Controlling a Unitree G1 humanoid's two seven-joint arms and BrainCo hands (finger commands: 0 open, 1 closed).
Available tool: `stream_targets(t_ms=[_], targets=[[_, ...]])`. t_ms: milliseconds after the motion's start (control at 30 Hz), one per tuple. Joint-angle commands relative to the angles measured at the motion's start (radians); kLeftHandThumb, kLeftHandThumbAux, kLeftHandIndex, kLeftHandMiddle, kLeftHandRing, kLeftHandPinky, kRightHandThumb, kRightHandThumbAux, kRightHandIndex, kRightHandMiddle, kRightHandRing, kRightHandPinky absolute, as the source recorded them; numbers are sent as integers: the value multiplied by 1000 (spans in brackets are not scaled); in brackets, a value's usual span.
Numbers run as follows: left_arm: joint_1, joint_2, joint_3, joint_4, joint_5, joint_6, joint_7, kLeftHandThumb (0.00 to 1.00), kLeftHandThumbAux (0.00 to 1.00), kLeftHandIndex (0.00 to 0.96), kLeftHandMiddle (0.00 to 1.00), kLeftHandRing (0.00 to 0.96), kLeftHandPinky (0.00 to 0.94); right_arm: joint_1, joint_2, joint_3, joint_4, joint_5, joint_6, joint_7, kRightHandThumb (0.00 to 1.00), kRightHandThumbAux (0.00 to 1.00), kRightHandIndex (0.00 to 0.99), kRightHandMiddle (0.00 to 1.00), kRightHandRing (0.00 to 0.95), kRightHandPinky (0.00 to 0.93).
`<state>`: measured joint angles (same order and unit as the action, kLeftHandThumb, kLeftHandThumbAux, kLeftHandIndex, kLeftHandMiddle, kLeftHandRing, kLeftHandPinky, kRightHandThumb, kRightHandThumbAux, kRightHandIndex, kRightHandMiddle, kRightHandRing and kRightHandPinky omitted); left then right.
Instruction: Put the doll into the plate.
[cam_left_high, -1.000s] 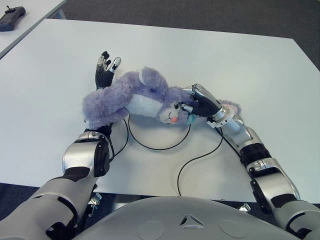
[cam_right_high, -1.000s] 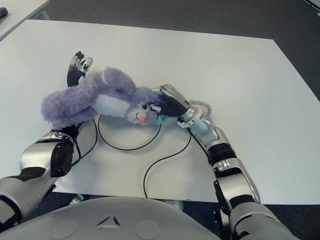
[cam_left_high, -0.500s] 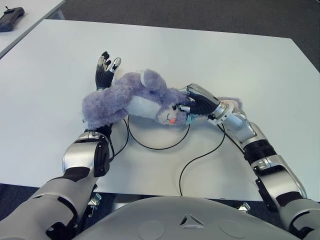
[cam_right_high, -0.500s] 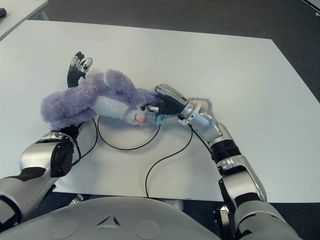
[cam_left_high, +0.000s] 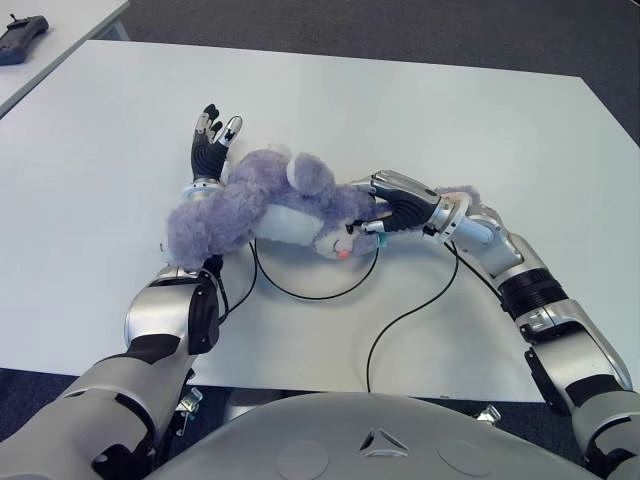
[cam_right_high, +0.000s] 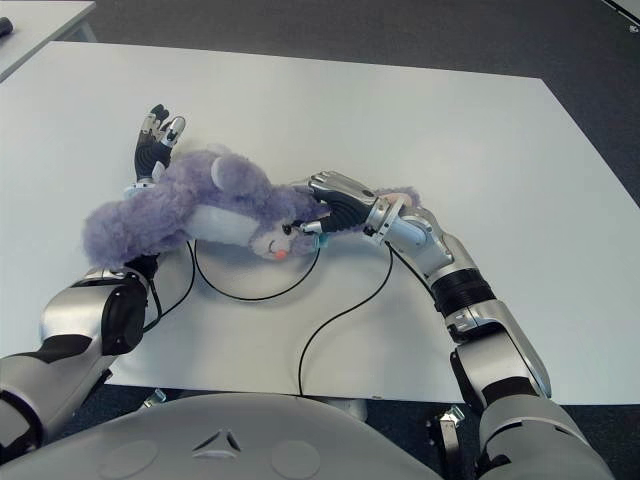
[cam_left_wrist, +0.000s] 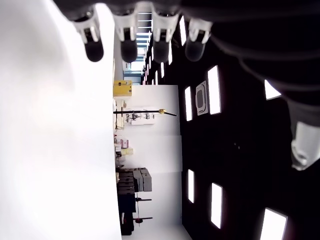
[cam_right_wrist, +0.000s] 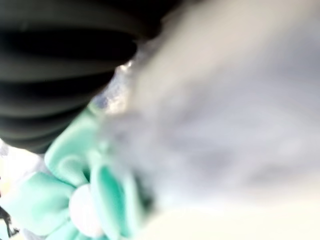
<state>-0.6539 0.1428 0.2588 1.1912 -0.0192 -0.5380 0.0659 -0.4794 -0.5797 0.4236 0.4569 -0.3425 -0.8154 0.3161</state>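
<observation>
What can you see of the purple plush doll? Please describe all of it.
The purple plush doll is a fluffy lavender animal with a white belly, rounded ears, a pink nose and a teal bow on its head. It lies stretched sideways over the white table, its face turned toward the robot. Its body drapes over the left forearm, and the hand's fingers stick out open beyond it. The right hand grips its head.

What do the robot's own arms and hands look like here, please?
Both arms have glossy silver shells with black joint sections. The left hand has silver fingers tipped in black; the right hand has a silver back and black ribbed fingers. Thin black cables loop beneath them.
</observation>
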Motion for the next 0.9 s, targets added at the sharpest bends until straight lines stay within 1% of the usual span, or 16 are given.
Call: stream_targets(t_ms=[33, 433, 600, 900], targets=[[193, -78, -6, 152, 7, 155, -2, 0, 488, 0, 61, 9, 0, 88, -19, 148, 57, -126, 43, 180, 226, 528, 192, 453, 497, 538], [193, -78, 0, 153, 1, 149, -10, 0, 499, 0, 61, 12, 0, 70, -33, 169, 37, -105, 73, 207, 217, 537, 162, 406, 473, 531], [192, -81, 2, 154, 1, 147, -6, 0, 495, 0, 57, 8, 0, 70, -39, 171, 14, -92, 93, 224, 224, 543, 161, 399, 469, 525], [191, -80, -1, 153, 4, 156, 0, 0, 481, 0, 50, 3, 0, 71, -40, 173, -10, -88, 121, 241, 232, 547, 173, 394, 470, 540]])
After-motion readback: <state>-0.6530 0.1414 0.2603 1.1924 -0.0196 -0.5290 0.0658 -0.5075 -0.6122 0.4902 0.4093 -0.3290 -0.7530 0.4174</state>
